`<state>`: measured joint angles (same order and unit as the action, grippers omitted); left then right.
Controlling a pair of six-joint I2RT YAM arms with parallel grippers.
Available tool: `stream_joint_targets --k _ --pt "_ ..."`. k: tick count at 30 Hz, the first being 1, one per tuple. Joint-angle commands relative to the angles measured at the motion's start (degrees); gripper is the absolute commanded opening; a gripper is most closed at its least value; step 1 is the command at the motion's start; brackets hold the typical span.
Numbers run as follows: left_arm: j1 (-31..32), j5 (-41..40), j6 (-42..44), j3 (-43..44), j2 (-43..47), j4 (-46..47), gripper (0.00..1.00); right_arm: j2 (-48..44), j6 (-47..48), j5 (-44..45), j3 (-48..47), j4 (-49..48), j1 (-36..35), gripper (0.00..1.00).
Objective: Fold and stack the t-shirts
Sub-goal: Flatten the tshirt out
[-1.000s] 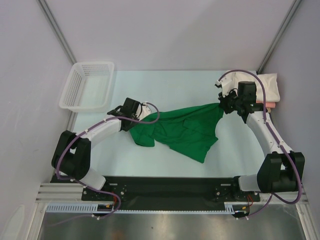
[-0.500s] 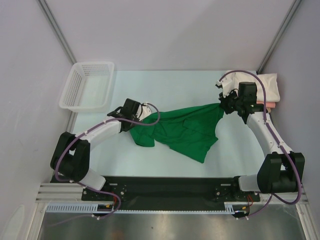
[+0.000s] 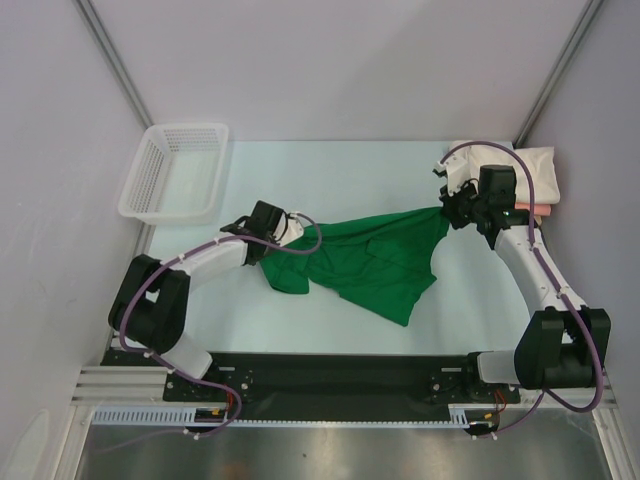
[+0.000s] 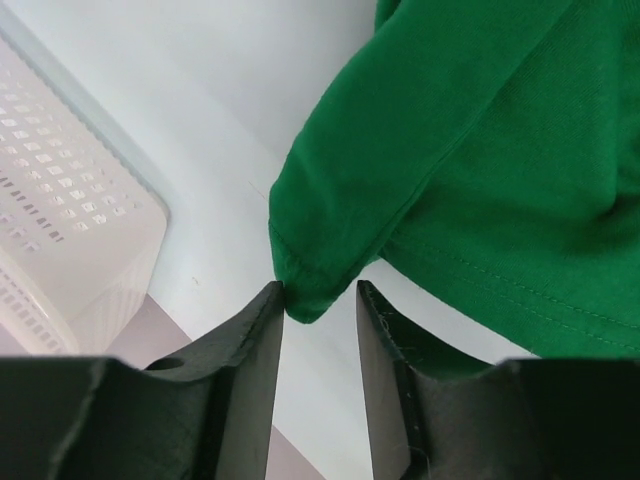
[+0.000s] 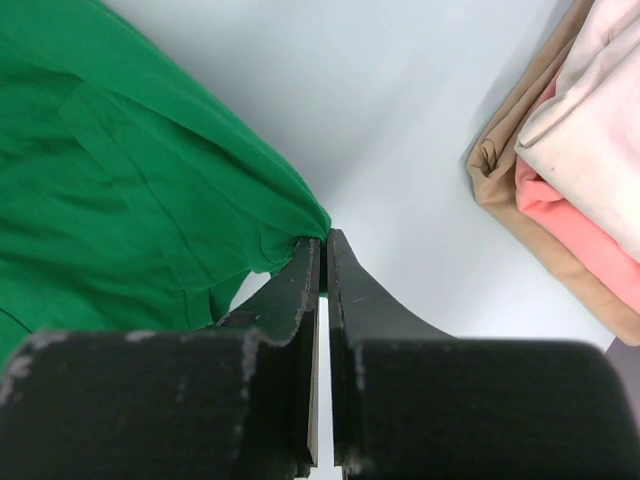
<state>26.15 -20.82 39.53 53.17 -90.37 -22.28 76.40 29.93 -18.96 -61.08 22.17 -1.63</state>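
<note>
**Desk:** What has moved in the last second?

**Me:** Only my left arm. I've nudged the left gripper [image 4: 320, 292] slightly right and nearer. The sleeve [image 4: 340, 220] tip of the green t-shirt [image 3: 370, 265] now sits between its fingers [image 4: 250, 345]. They stand a little apart, and the cloth brushes one finger but isn't pinched.

**Desk:** And the right side?

**Me:** The right gripper [image 5: 325, 240] hasn't budged. Its fingers are pressed almost together on a corner at the shirt's far right end.

**Desk:** Where does the shirt lie?

**Me:** It's in the middle of the bench [image 3: 340, 170], rumpled and drawn out between my two arms, with the loose bulk trailing toward the near side. The folded cream t-shirt [image 3: 525, 165] and the salmon-pink t-shirt [image 5: 575, 235] are stacked in the far right corner, just beyond my right wrist. The basket [image 3: 175, 170] is far left, well apart.

**Desk:** So where does that leave the task?

**Me:** I judge I'm one squeeze away from holding both ends. Until the left closes, nothing can be spread flat, so folding hasn't begun. The sleeve tip sits shallow between the fingers, so it could slip out as they close.
</note>
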Motion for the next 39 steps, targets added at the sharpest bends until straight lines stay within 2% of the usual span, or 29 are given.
stream_joint_targets --k 1,4,5,6,7,8,14,20,24,30,31,32,33,34,35,38,39 --pt "0.3 -0.9 1.3 -0.1 0.1 2.0 0.39 -2.2 -1.0 -0.6 -0.3 -2.0 0.6 0.0" --pt "0.2 -1.3 1.1 -0.1 -0.2 2.3 0.31 -2.3 -1.3 -0.7 0.1 -2.2 0.7 0.0" --pt "0.2 -1.3 1.0 0.0 -0.1 2.3 0.26 -2.3 -1.2 -0.7 0.1 -2.1 0.8 0.0" --pt "0.2 -1.3 1.0 0.2 -0.2 2.0 0.14 -2.3 -1.3 -0.8 0.2 -2.2 0.8 0.0" --pt "0.1 -1.4 0.9 0.2 -0.1 2.1 0.06 -2.3 -1.3 -0.9 0.3 -2.2 0.7 0.0" --pt "0.1 -1.7 0.8 0.3 0.0 2.0 0.01 -2.3 -1.3 -0.8 0.3 -2.3 0.7 0.0" --pt "-0.3 -1.8 0.8 -0.3 2.0 1.5 0.0 -1.7 -1.0 -1.0 0.1 -2.5 0.8 0.0" --pt "-0.3 -4.3 3.9 -4.5 7.5 10.4 0.0 1.1 1.9 1.4 -0.4 -3.6 1.1 0.0" --pt "-1.5 -8.3 6.7 -5.1 4.7 17.8 0.01 8.8 3.6 2.1 -4.2 -3.3 3.1 0.0" --pt "-4.2 -9.9 8.0 1.4 -1.8 21.0 0.01 17.2 7.7 4.3 -8.8 -5.4 4.7 0.0" --pt "-4.3 -10.2 8.0 2.2 -3.2 21.1 0.0 17.9 7.9 5.4 -8.8 -6.4 4.8 0.03" --pt "-4.3 -10.3 7.9 3.0 -3.8 21.0 0.0 18.6 7.9 6.5 -9.0 -7.3 5.2 0.12" --pt "-4.3 -10.2 7.8 4.4 -4.1 20.4 0.0 19.0 7.5 9.3 -9.4 -8.8 5.4 0.4" --pt "-4.3 -10.1 7.2 5.1 -4.9 19.9 0.0 18.7 6.7 10.3 -10.0 -9.8 5.7 0.46" --pt "-4.2 -9.9 7.1 5.8 -5.1 19.3 0.0 18.0 6.3 10.3 -10.6 -10.0 6.6 0.47" --pt "-4.0 -9.9 7.0 7.0 -5.4 18.1 0.0 10.0 11.0 4.2 -7.6 -10.3 8.0 0.5" --pt "-3.9 -9.9 7.1 7.3 -5.4 17.9 0.0 7.8 13.5 -1.3 -6.3 -8.6 8.2 0.53"
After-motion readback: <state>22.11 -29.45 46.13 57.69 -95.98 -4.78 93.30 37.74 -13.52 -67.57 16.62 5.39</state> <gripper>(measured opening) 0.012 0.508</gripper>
